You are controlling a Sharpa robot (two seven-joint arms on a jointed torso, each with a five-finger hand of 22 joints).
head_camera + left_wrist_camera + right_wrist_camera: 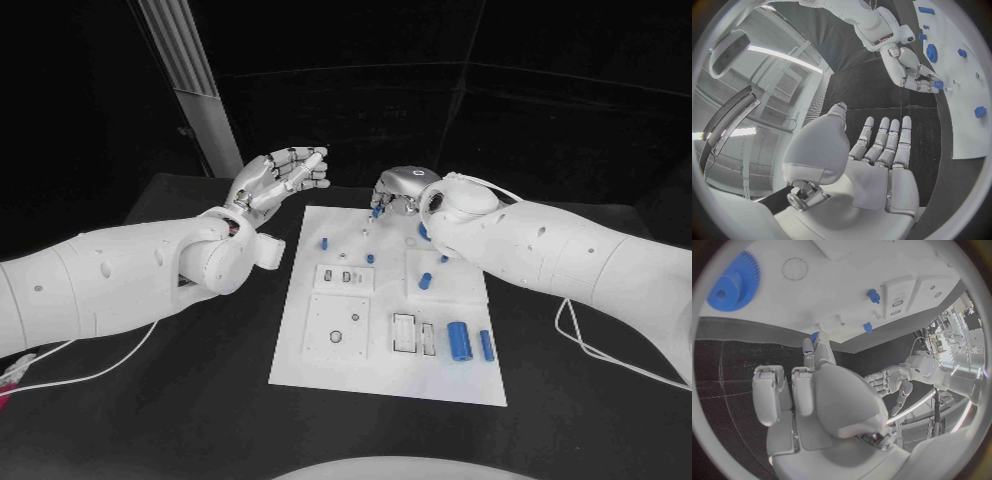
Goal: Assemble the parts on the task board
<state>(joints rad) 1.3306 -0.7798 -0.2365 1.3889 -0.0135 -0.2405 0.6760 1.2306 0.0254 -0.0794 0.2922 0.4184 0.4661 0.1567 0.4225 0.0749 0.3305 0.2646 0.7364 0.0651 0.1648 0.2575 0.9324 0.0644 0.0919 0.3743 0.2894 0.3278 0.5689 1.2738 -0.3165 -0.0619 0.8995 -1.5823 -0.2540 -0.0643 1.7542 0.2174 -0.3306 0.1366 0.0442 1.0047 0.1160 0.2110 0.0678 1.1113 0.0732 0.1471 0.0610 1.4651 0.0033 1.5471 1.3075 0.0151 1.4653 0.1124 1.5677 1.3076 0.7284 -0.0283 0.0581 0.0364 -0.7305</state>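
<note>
The left robot hand (pixel 281 175) hovers over bare black table (pixel 202 330) beside the task board (pixel 325 375), palm sideways, fingers spread, holding nothing. The board's left edge lies just right of it. At the board's far edge the right robot hand (pixel 408 190) pinches a small blue part (pixel 814 336) at its fingertips, over a peg; other blue parts (pixel 459 339) lie nearer.

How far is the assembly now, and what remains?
Looks done: small blue parts stand in the task board. In hand: the right hand pinches a small blue piece over the board's far edge. Left: a blue cylinder and a blue bar lie loose. The left hand holds nothing.
</note>
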